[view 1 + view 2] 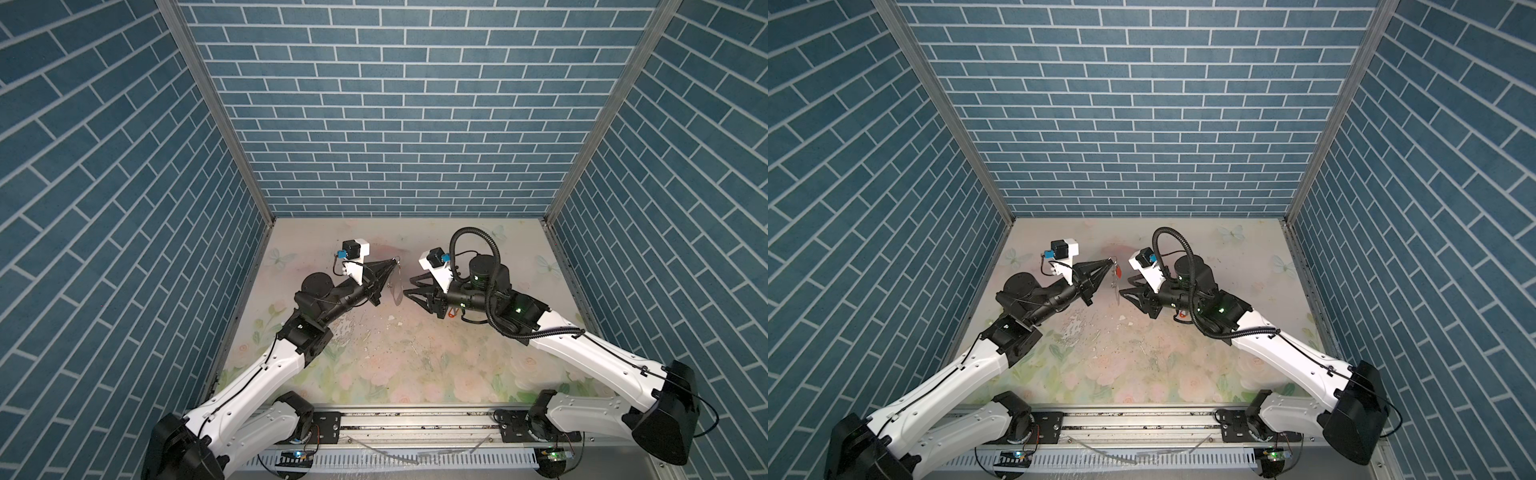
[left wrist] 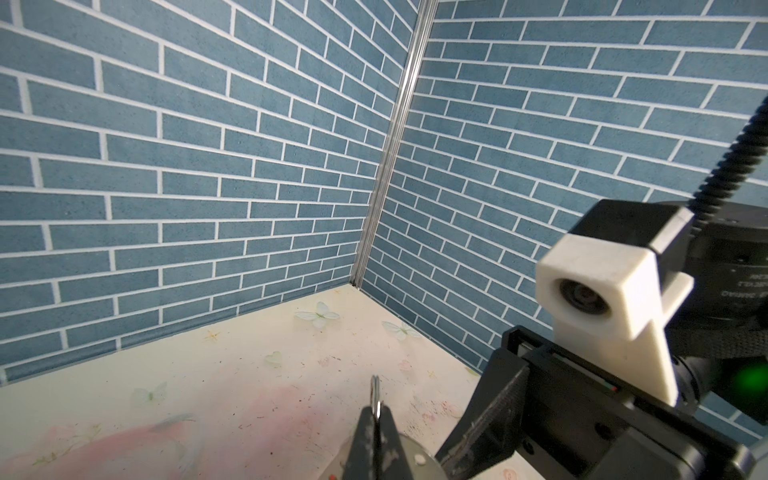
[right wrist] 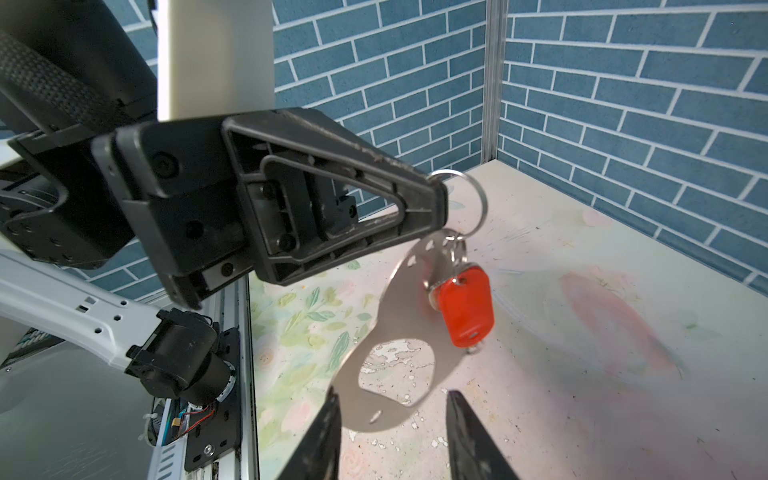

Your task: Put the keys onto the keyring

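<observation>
while held up over the floral worktop (image 3: 582,332), hangs as a flat silver keyring (image 3: 399,299) from its big split ring (image 3: 478,199), pinched in the tightly pressed-together left end effector (image 3: 436,203). carries one key (image 3: 459,299) with a red tag (image 3: 467,320) on a small ring (image 3: 453,240), just beside its flat side. dangles its lower end between the spread fingers (image 3: 324,436) of the right end effector (image 3: 393,392); cannot tell whether touching.
</observation>
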